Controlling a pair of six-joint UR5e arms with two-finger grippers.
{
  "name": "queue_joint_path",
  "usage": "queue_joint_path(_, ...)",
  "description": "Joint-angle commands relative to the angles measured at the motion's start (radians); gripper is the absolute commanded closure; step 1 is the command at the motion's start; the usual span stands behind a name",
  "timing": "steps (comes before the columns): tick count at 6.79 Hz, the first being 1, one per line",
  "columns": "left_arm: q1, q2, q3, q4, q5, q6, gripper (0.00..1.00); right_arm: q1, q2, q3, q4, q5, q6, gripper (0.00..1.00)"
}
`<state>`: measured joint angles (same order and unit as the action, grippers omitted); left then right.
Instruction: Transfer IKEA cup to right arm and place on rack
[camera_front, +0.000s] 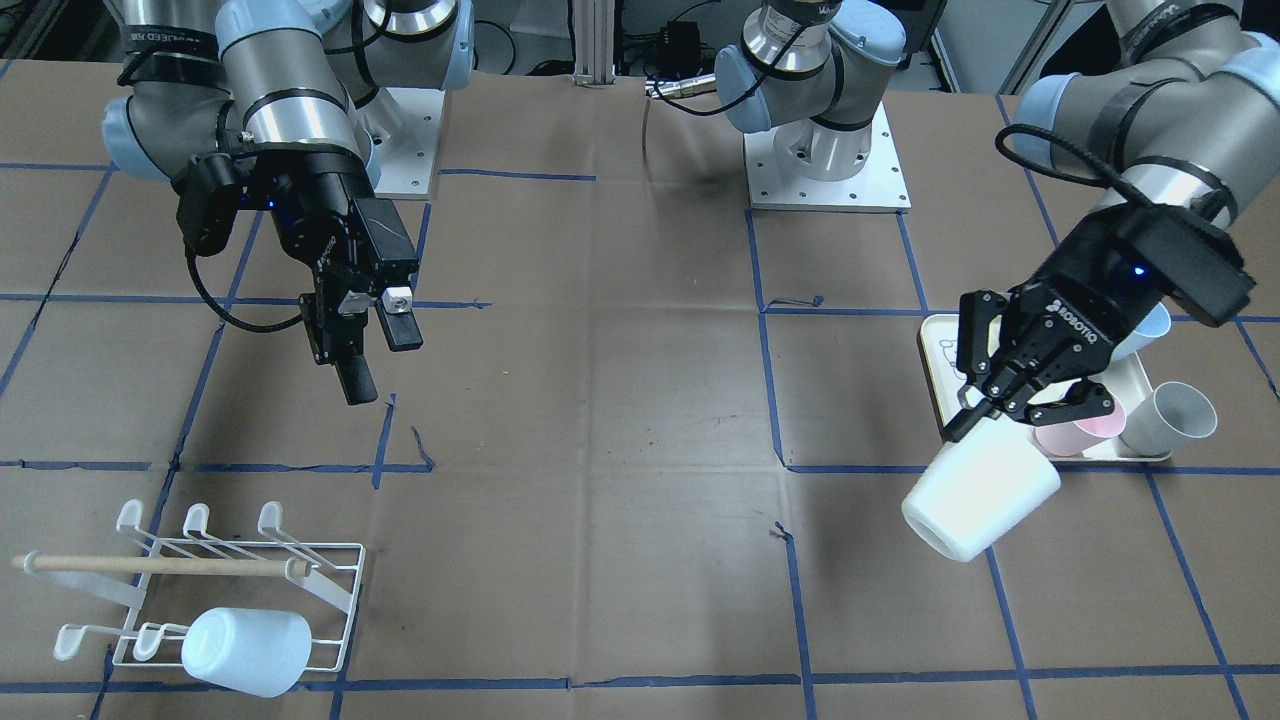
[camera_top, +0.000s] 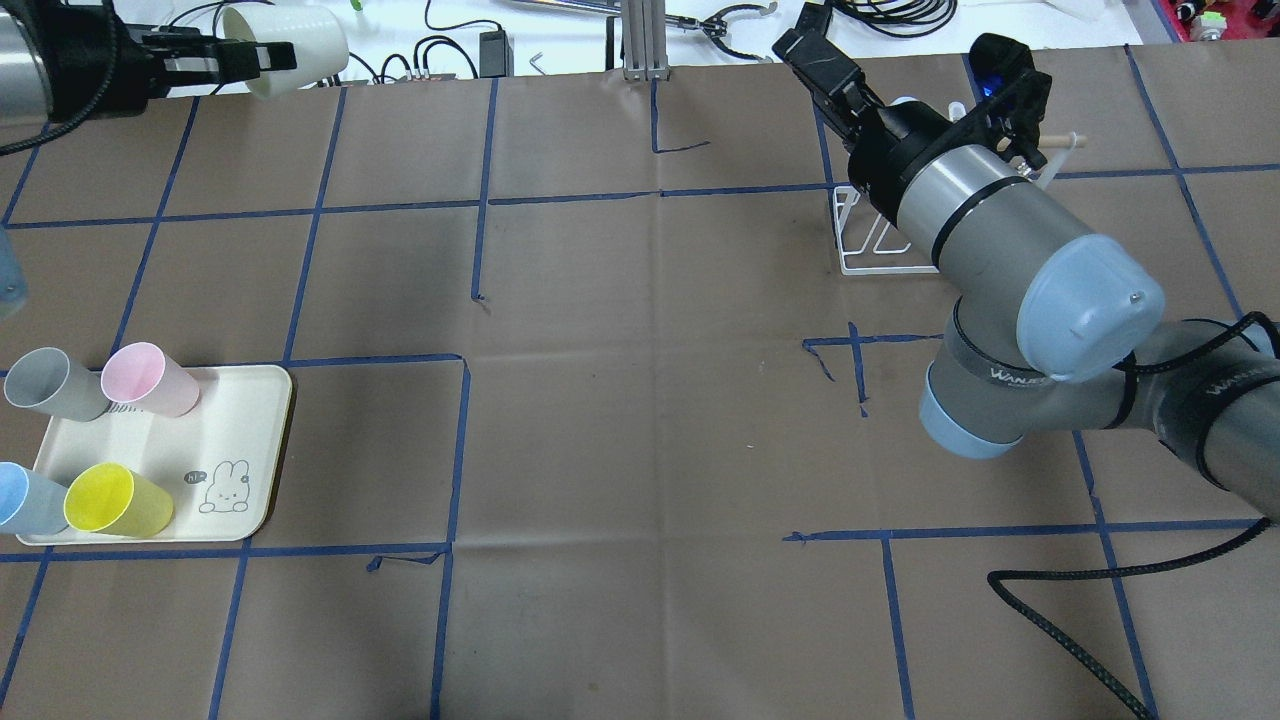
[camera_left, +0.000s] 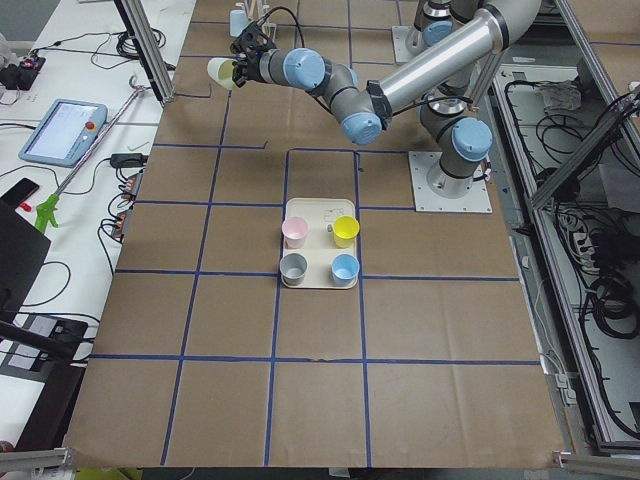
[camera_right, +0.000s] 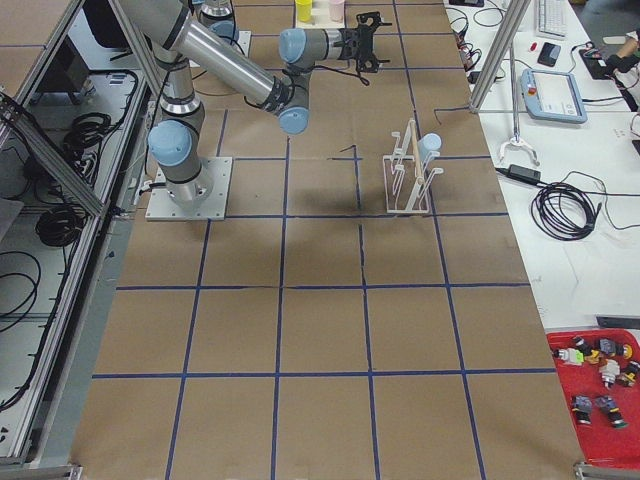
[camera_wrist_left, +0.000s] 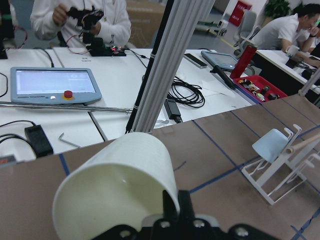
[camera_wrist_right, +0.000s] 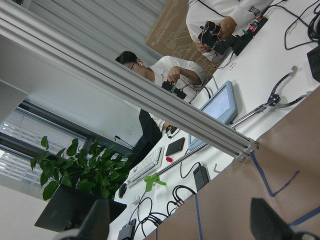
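Note:
My left gripper (camera_front: 985, 415) is shut on the rim of a white IKEA cup (camera_front: 980, 495) and holds it on its side above the table; the cup also shows in the overhead view (camera_top: 285, 50) and close up in the left wrist view (camera_wrist_left: 120, 185). My right gripper (camera_front: 378, 350) is open and empty, raised above the table well away from the cup. Its fingertips (camera_wrist_right: 95, 220) stand wide apart in the right wrist view. The white wire rack (camera_front: 240, 590) with a wooden dowel stands near the right arm and carries a pale blue cup (camera_front: 245, 650).
A cream tray (camera_top: 250, 440) with a rabbit drawing holds grey (camera_top: 50, 385), pink (camera_top: 150, 380), blue (camera_top: 30, 500) and yellow (camera_top: 115, 500) cups below the left arm. Beyond the far table edge stand an aluminium post (camera_wrist_left: 160, 65), cables and operators' desks.

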<state>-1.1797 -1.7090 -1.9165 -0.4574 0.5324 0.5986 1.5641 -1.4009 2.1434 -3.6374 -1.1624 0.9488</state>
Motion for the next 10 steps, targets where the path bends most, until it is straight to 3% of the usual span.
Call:
queue_joint_path(1,-0.079,-0.116,-0.033,0.266,-0.098,-0.003,0.96,0.002,0.032,0.001,-0.012,0.004,0.007,0.00)
queue_joint_path(2,-0.137,-0.160,-0.033,0.395,-0.098,-0.022,0.96,0.004,0.042,0.000,-0.012,0.001,0.008,0.00)
queue_joint_path(4,-0.176,-0.184,-0.085,0.533,-0.147,-0.037,0.96,0.019,0.060,0.000,-0.003,0.012,0.046,0.00)
queue_joint_path(6,-0.179,-0.195,-0.185,0.685,-0.160,-0.042,0.96,0.074,0.127,-0.008,-0.012,0.013,0.251,0.00)
queue_joint_path(10,-0.236,-0.213,-0.180,0.706,-0.141,-0.075,0.94,0.131,0.143,-0.023,0.002,0.007,0.643,0.00)
